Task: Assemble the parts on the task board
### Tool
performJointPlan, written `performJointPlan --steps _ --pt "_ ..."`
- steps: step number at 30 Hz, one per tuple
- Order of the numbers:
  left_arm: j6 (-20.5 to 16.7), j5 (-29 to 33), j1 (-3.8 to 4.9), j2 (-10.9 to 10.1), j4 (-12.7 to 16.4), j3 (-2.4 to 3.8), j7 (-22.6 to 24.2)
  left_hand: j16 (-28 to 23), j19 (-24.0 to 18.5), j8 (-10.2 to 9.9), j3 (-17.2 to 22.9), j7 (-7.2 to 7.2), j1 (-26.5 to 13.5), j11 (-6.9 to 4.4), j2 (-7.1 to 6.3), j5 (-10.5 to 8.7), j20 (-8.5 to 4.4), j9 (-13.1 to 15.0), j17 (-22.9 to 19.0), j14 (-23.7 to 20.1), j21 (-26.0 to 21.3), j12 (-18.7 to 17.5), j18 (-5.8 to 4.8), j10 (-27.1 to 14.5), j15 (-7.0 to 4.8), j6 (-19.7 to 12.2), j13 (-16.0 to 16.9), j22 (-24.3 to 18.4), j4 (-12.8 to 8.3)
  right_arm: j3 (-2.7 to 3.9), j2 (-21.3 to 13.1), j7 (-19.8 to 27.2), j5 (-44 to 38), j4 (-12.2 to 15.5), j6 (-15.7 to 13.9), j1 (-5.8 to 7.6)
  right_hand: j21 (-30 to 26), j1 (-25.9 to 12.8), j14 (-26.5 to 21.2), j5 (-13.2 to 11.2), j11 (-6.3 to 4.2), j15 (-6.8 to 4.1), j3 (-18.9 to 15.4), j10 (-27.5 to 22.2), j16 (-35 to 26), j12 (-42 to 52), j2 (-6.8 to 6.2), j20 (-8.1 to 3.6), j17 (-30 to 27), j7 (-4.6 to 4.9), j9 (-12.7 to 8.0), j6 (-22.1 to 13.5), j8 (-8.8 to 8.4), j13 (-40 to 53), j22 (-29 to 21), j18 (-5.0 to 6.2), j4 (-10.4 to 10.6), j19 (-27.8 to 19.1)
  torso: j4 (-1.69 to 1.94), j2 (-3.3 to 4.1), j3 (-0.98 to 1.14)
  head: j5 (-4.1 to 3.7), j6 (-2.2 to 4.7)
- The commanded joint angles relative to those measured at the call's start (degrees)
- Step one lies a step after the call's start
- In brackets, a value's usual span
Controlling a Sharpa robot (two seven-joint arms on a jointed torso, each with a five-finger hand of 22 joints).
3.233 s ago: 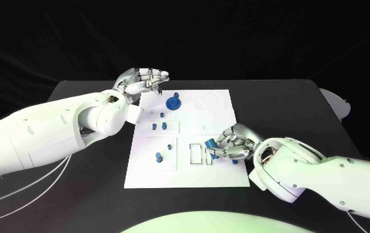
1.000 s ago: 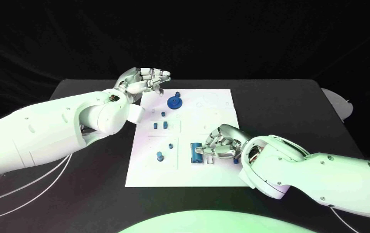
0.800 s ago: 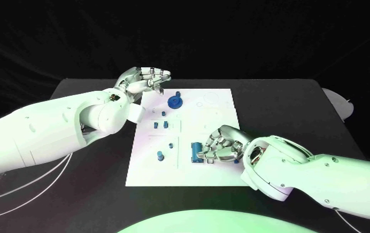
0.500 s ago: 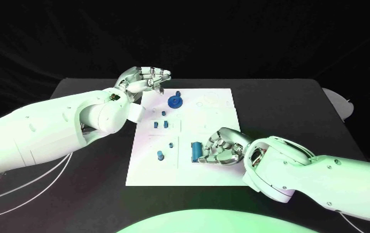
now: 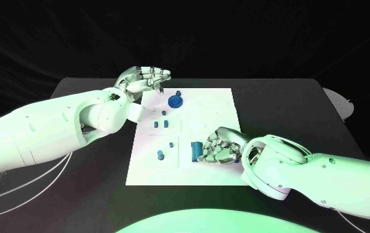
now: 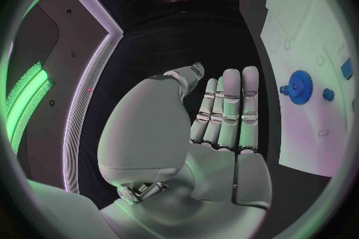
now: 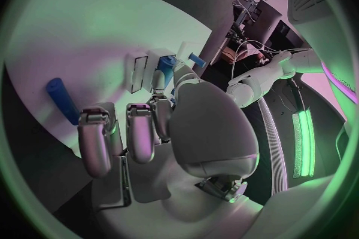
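While the left hand [image 5: 143,80] hovered with straight, empty fingers beyond the far left corner of the task board [image 5: 220,126], the right hand [image 5: 220,148] was held curled over its near right. Presumably to press a blue part [image 5: 197,149] into its slot; whether it gripped anything could not be told.

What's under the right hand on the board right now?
The right hand is held over the near right part of the task board. A blue part lies flat by its fingertips. Whatever lies beneath the palm is covered, so I cannot tell whether another part sits there.
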Motion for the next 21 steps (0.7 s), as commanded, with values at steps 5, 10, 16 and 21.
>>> performJointPlan --steps 5,10,16,21 --pt "0.85 -0.29 0.05 0.01 0.20 0.04 0.27 0.05 0.15 0.19 0.11 0.44 -0.03 -0.08 -0.18 0.32 0.12 -0.07 -0.12 -0.59 -0.33 0.27 0.84 -0.40 0.01 -0.16 -0.08 -0.06 0.06 -0.02 0.78 -0.40 -1.65 -0.74 -1.54 -0.07 0.25 -1.05 4.05 0.85 -0.03 -0.51 0.12 0.84 0.36 0.85 1.13 -0.30 5.21 -0.15 0.10 0.51 0.37 3.39 15.09 -0.82 0.48 5.99 -0.07 0.00 0.08 0.15 -0.02" --pt "0.87 -0.29 0.05 0.01 0.21 0.04 0.26 0.05 0.15 0.19 0.11 0.44 -0.03 -0.08 -0.18 0.32 0.12 -0.07 -0.12 -0.59 -0.33 0.27 0.84 -0.40 0.01 -0.16 -0.08 -0.06 0.06 -0.02 0.93 -0.17 -1.66 -0.81 -1.60 -0.08 0.25 -1.31 4.05 0.97 -0.05 -0.53 0.12 0.86 0.35 0.86 1.27 -0.32 5.18 -0.16 0.11 0.52 0.40 3.41 15.09 -0.82 0.49 5.99 -0.07 -0.01 0.06 0.16 -0.02" --pt "0.87 -0.29 0.05 -0.03 0.23 0.04 0.23 0.05 0.15 0.19 0.11 0.44 -0.03 -0.08 -0.18 0.32 0.12 -0.07 -0.12 -0.59 -0.33 0.27 0.84 -0.40 0.01 -0.16 -0.08 -0.06 0.06 -0.02 0.48 0.31 -1.67 -0.51 -1.56 -0.07 0.25 -1.31 4.02 0.97 -0.08 -0.55 -0.05 0.73 0.29 0.60 0.77 -0.35 5.04 -0.19 0.10 0.36 0.40 3.23 15.09 -0.82 0.30 5.99 -0.10 0.00 0.03 0.19 -0.09" --pt "0.92 -0.29 0.05 -0.05 0.24 0.04 0.22 0.05 0.15 0.19 0.11 0.44 -0.03 -0.08 -0.18 0.32 0.12 -0.07 -0.12 -0.59 -0.33 0.27 0.84 -0.40 0.01 -0.16 -0.08 -0.06 0.06 -0.01 -0.95 1.93 -1.42 0.46 -3.62 -0.04 0.02 -1.25 3.93 1.03 0.13 -0.44 -0.17 -0.23 0.12 -1.06 0.21 -0.32 4.69 0.12 -0.08 -0.50 0.00 1.99 15.02 -0.76 0.30 5.88 -0.04 -0.03 0.05 0.13 0.01"
